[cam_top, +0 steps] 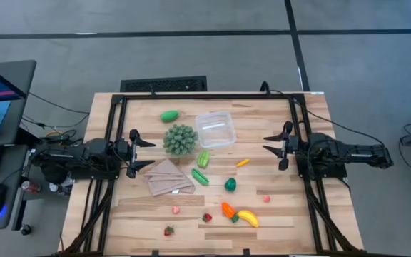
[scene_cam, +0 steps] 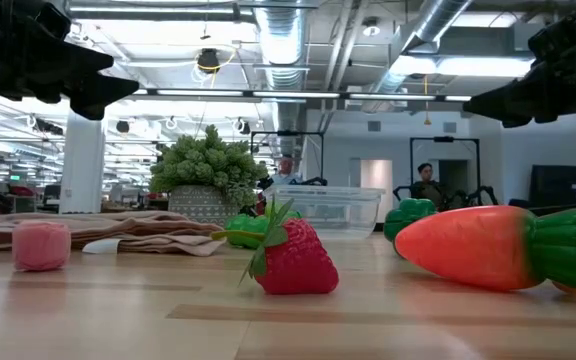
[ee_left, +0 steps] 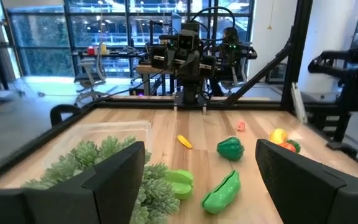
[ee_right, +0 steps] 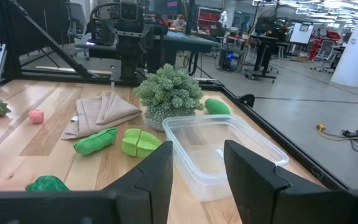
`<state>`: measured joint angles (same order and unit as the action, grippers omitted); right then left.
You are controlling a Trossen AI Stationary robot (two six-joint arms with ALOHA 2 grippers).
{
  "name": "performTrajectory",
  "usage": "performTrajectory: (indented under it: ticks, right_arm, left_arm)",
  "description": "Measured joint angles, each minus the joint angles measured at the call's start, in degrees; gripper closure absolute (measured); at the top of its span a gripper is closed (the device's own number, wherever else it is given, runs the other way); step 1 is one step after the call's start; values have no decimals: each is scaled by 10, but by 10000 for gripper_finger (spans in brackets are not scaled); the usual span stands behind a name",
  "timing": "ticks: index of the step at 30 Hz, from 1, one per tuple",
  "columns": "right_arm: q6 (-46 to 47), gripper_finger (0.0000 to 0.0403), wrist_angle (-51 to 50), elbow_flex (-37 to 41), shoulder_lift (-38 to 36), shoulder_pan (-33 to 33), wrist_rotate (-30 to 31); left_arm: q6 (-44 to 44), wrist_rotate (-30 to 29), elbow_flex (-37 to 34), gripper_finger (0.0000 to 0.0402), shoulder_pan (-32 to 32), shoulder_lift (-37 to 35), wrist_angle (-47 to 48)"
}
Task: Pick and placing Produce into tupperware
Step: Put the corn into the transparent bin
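From overhead I saw both arms parked at the sides of the desk, neither touching anything. My left claw sat at the left edge with its fingers spread wide and nothing between them, just beside the tan folded cloth. My right claw waited at the right edge with its fingers only partly apart, and it held nothing either.

The tupperware stood toward the far middle of the desk, clear and with nothing inside, right next to the spiky green ball. In the right wrist view it lay directly ahead of that claw's fingers.

The produce was scattered on the bare wood. A green pod lay at the far side, beyond the spiky ball. A pale green piece and a darker green pod lay just in front of the container, with the green pepper and a small orange piece nearby. Toward the near edge the carrot lay touching the banana. Two strawberries and two small pink pieces were dotted along the near side.
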<state>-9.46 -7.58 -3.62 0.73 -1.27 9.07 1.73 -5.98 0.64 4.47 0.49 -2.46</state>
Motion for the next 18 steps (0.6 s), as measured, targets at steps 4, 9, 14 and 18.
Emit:
performTrajectory:
  ticks: [4,9,14,18]
  right_arm:
    - [0,267,0,0,0,0,0]
    - [4,267,2,0,0,0,0]
    - [252,267,45,0,0,10,-2]
    - [537,267,122,0,0,18,-1]
  left_arm:
    - [101,-5,0,104,0,0,-43]
    - [197,-10,0,104,0,0,-78]
    - [273,-24,0,104,0,0,-133]
    - [315,-39,0,104,0,0,-176]
